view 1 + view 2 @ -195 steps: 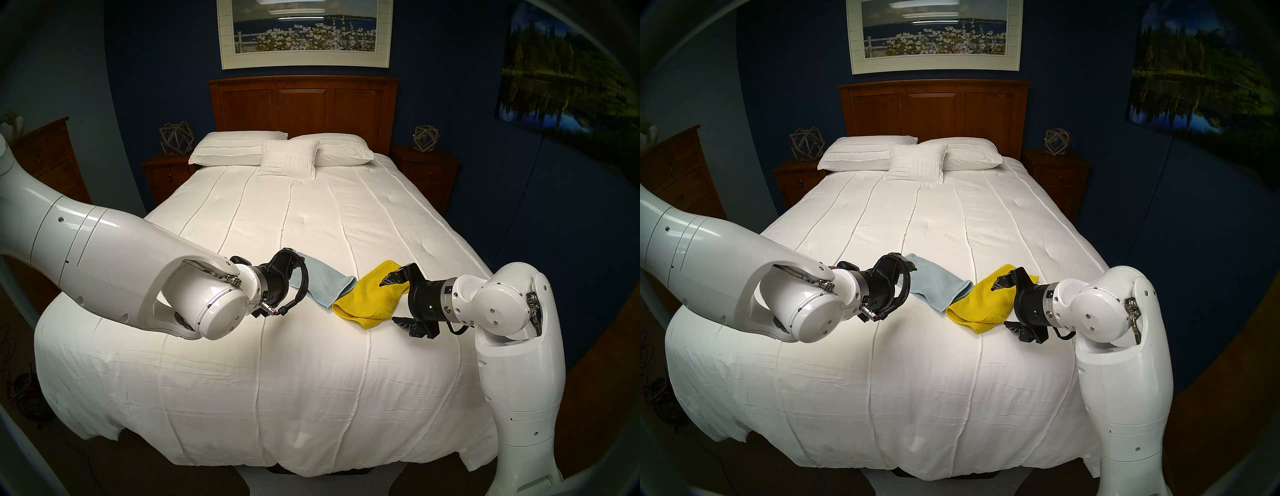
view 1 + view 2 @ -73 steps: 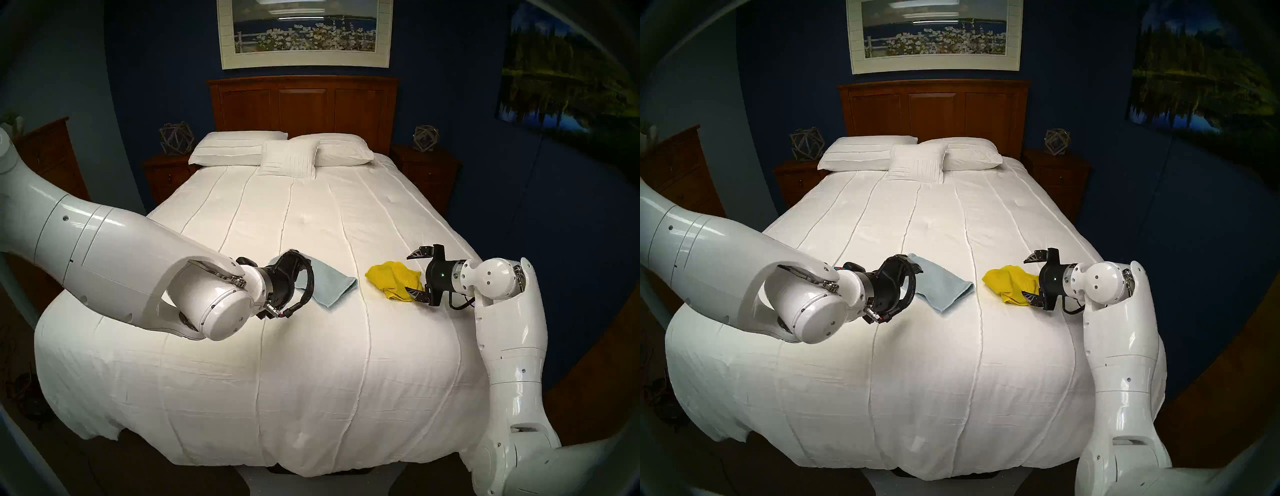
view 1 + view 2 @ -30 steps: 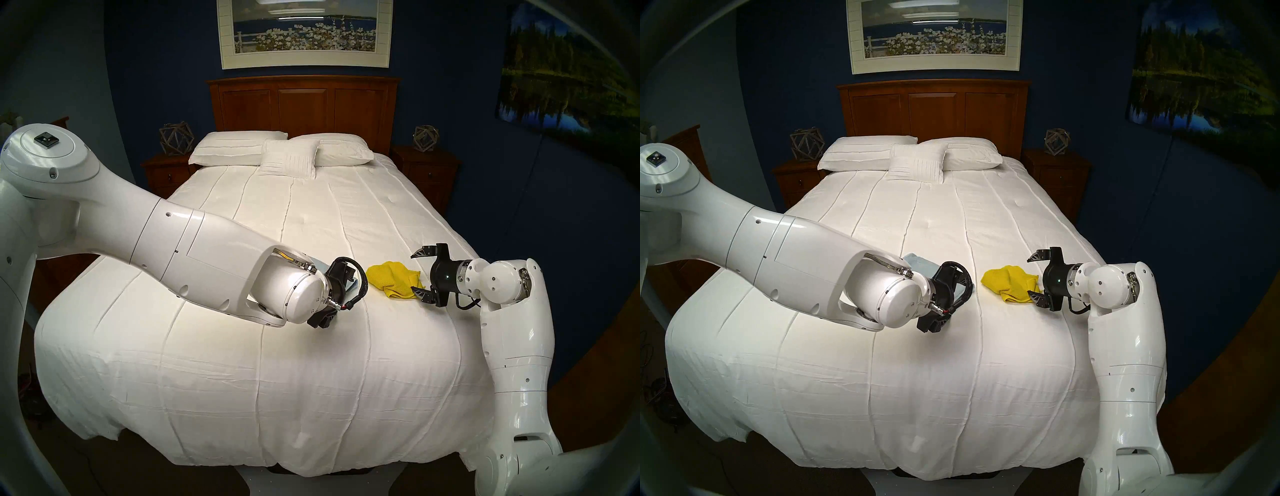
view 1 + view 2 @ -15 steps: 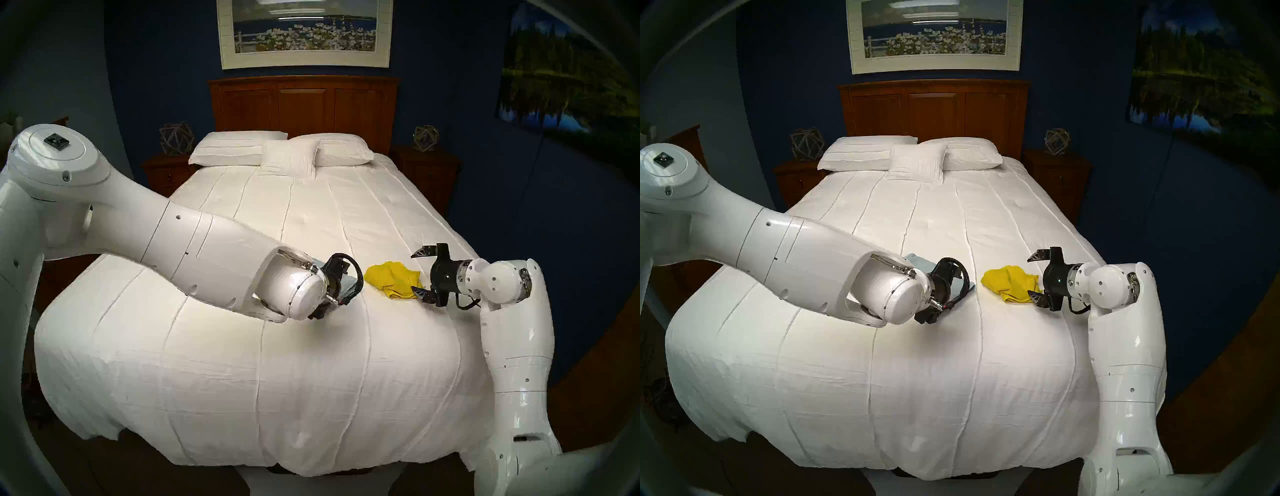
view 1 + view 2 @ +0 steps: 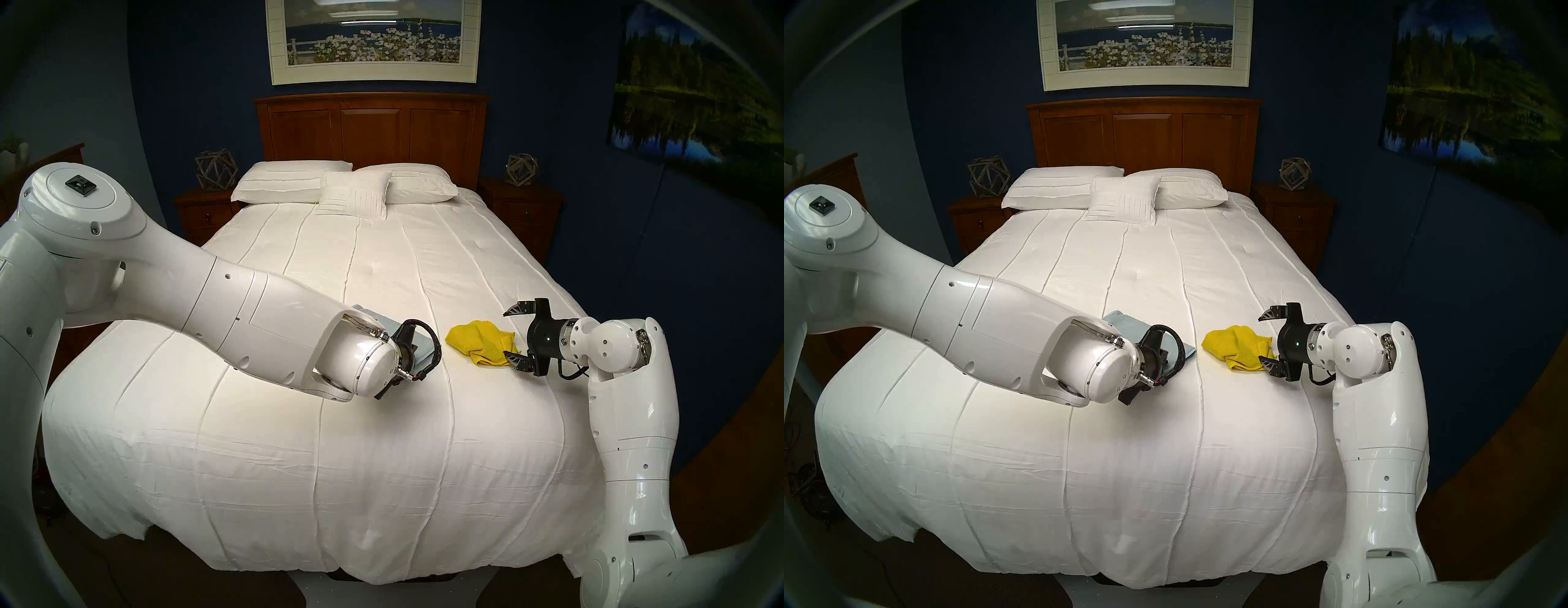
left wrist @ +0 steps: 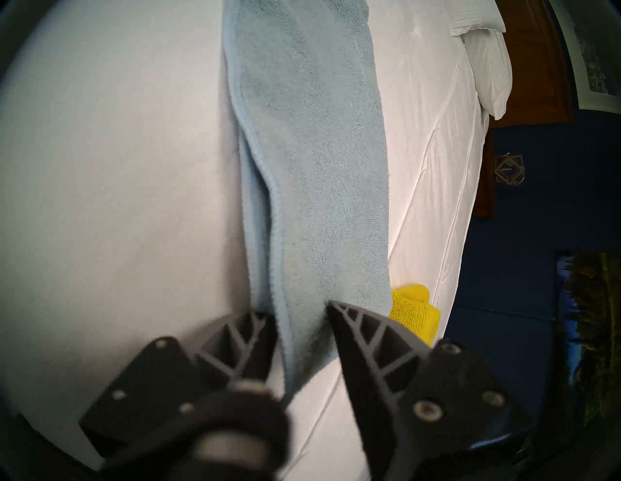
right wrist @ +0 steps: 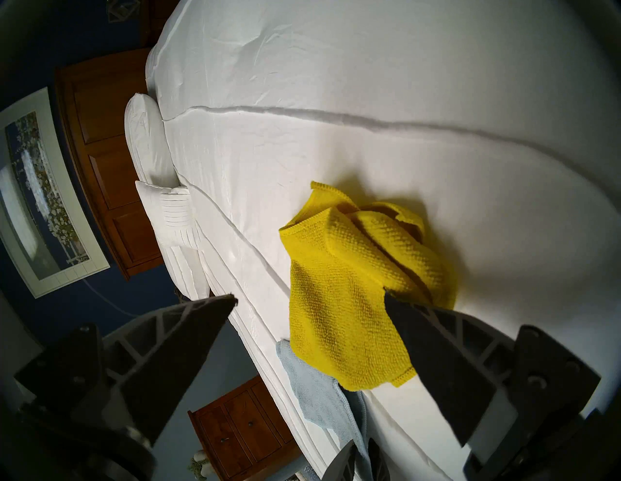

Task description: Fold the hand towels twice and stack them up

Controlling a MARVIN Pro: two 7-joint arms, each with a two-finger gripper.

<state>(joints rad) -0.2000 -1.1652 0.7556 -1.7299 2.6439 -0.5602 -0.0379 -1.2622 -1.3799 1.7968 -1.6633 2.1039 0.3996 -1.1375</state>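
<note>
Step in hand: judged from the frames, the second fold of the pale light-blue microfibre hand towel (image 6: 312, 161); it lies as a long doubled strip on the white quilted bed cover (image 5: 382, 446).
Blue towel, place: centre of the head view, mostly hidden behind the left wrist; in the left wrist view it runs from top centre down to the fingers.
Left hand (image 6: 302, 322): its two black ribbed fingers (image 6: 366, 339) straddle the near end of the blue strip, with a gap showing between them; whether they pinch the cloth yet I cannot tell.
Yellow towel: the bright yellow waffle-weave microfibre hand towel (image 5: 481, 344) sits crumpled, not folded, right of centre in the head view, just beside the blue one's end.
Right hand (image 5: 516, 336): open wide, empty, one finger above and one at the yellow heap's right edge; no grip on it.
Next move calls for: closing on the blue strip's end, both layers together, then carrying it over to the far end so the edges meet.
After that: the yellow towel needs spreading flat before any fold, then stacking.
Risk: likely only the top layer gets caught, opening the first fold.
</note>
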